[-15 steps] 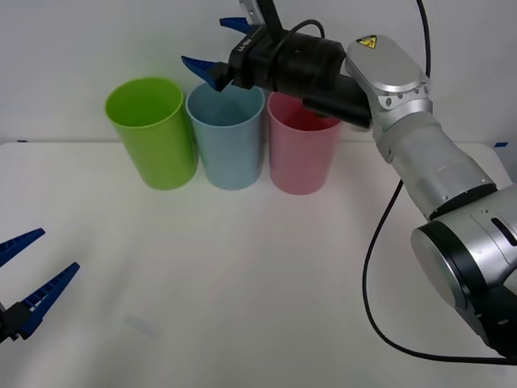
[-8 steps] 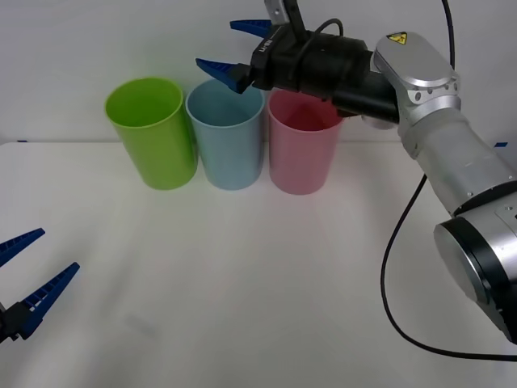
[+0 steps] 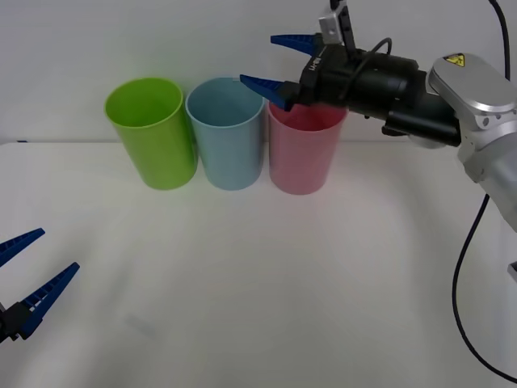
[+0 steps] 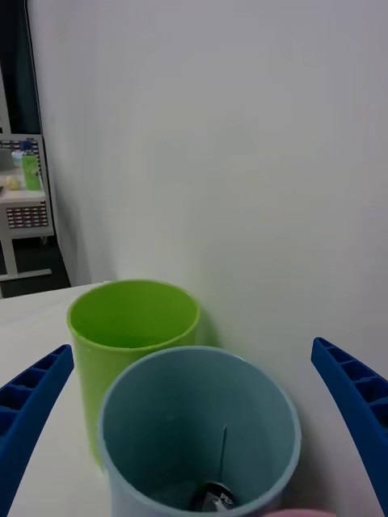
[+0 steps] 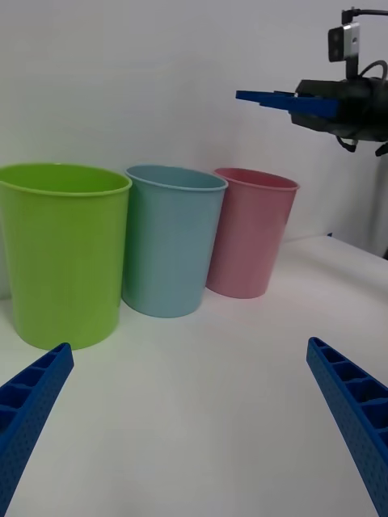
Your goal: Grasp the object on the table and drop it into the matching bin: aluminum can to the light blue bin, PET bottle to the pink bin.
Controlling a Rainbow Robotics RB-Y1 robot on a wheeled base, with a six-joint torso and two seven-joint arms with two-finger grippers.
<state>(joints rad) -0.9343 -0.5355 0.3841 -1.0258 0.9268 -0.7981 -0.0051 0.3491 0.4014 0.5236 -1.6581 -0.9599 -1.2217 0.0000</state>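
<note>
Right gripper hangs in the air with its blue fingers spread wide and nothing between them, its arm reaching in level from the right side, above the rim of the pink bin and just beside the light blue bin. From the right wrist view, the aluminum can lies at the bottom of the light blue bin, a shiny patch against the inner wall. A lime green cup stands next to the light blue bin on its left; the three containers make a tight row at the back of the white counter, close to the wall. Left gripper hangs well above the near left corner of the counter, fingers apart and holding nothing, well away from the row. Between it and the bins the counter surface is broad and bare, and open surface continues to the right of the pink bin.
</note>
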